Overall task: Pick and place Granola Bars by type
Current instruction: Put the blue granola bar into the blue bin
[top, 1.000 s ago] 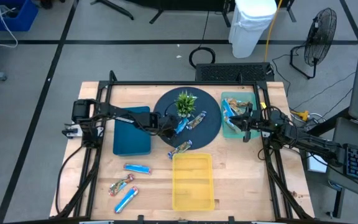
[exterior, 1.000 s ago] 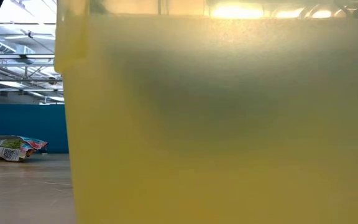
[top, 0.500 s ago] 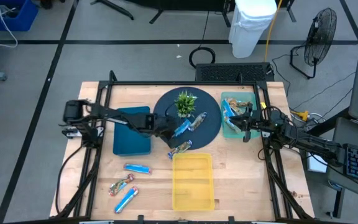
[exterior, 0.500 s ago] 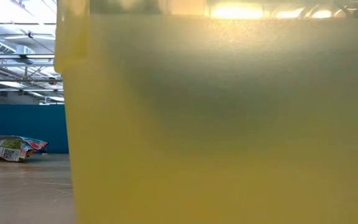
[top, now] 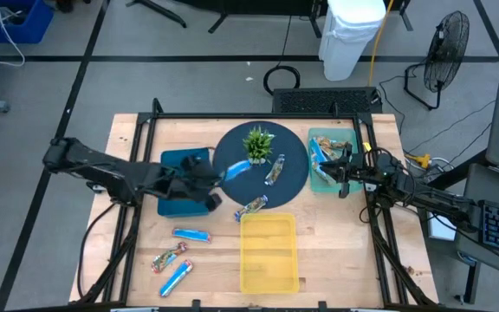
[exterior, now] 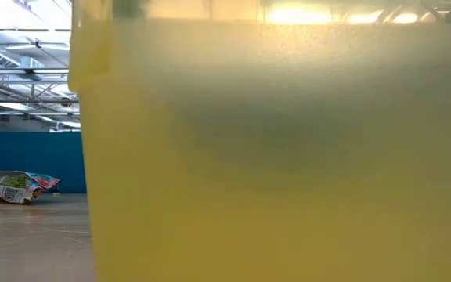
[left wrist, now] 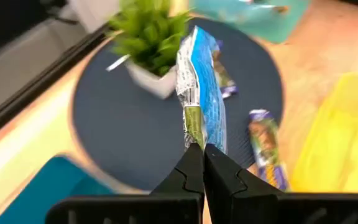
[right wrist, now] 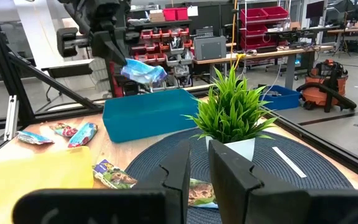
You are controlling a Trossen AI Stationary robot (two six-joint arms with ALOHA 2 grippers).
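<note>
Pinching a blue-wrapped bar [left wrist: 202, 106] between its pressed-together fingers, the left claw [top: 217, 177] has pulled back from the middle of the round dark mat [top: 294, 179] and now holds the bar in the air, over the mat's left edge and just beside the teal bin [top: 183, 201]. One second ago this claw was spread above the bars near the small green plant [top: 259, 143]; half a second ago it had closed on the bar, and now the whole left arm has swung away to the left with the bar lifted. The right wrist view shows the same thing from the other side: the bar [right wrist: 143, 71] hangs from the claw above the teal bin [right wrist: 148, 114].

I judge that the pick is done and the carry has begun; the teal bin looks like the likely place for this blue type.

The right claw [top: 342, 171] waits over the light green tray [top: 317, 178] on the right, fingers nearly together, and I see nothing held in it.

On the mat remains one silver-brown bar [top: 274, 170]. Another mixed bar [top: 251, 206] lies at the mat's near edge, just beside the yellow bin [top: 269, 251]. Three more bars lie on the desk [top: 336, 251] at the near left: two blue ones [top: 191, 234] [top: 176, 276] and one mixed [top: 168, 257].
</note>
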